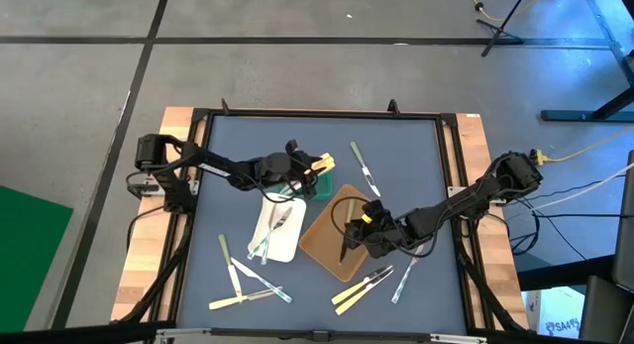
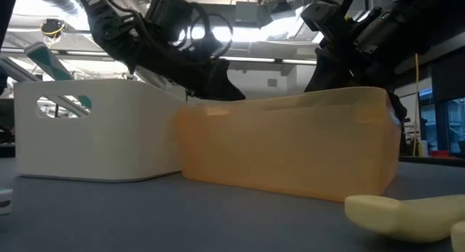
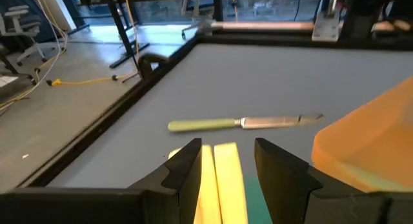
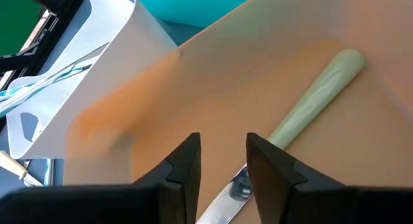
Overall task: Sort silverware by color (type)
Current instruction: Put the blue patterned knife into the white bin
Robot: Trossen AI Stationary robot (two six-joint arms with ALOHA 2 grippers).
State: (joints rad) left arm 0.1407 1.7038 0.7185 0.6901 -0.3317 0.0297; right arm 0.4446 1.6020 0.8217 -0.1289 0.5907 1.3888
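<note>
The grey tabletop (image 1: 416,166) carries three trays side by side near its middle: a brown tray (image 1: 319,247), a white tray (image 1: 287,247) and a green tray (image 1: 323,188) that is mostly covered by the left arm.

The left hand (image 1: 319,167) hovers over the green tray, its fingers part open and empty; cream-yellow pieces (image 3: 218,179) rest in the tray. The right hand (image 1: 349,233) hangs over the brown tray with its fingers (image 4: 184,169) a narrow gap apart and nothing between them; a green-handled knife (image 4: 310,98) lies on the tray floor just beyond them.

As a judgement, the sorting is only partly done. The white tray holds a few clear, bluish pieces (image 1: 274,228), and the brown tray holds at least the one knife. Much is left loose on the tabletop:
- a cluster of cream and green pieces (image 1: 246,282) near the front left
- another small cluster (image 1: 362,286) front right of the brown tray
- a single clear piece (image 1: 404,278) beside it
- one green-handled knife (image 1: 364,168) lying apart behind the trays

What else sits inside the green tray cannot be made out. From table height the tray walls hide all contents but some bluish pieces in the white tray, and only a blurred cream handle (image 2: 407,214) shows at the near edge.
</note>
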